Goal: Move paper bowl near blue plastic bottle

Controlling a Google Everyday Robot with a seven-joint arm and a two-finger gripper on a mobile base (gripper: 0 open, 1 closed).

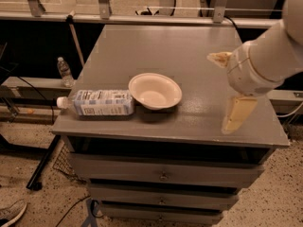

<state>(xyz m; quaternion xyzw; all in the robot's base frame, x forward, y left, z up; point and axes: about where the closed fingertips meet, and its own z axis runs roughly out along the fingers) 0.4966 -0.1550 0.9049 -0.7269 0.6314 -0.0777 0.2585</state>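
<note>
The paper bowl [155, 91] is off-white and sits upright on the grey table top [156, 46], near the front edge. Its left rim is right beside the base end of the blue plastic bottle [102, 102]. The bottle lies on its side at the front left, with its white cap pointing left. My gripper [220, 92] is at the right side of the table, well to the right of the bowl. It is open and empty, with its tan fingers [236, 112] spread wide apart.
A small clear water bottle [64, 71] stands on a ledge left of the table. Drawers [163, 176] sit under the table top. A metal rail [142, 19] runs along the back. A shoe [12, 212] lies on the floor at the bottom left.
</note>
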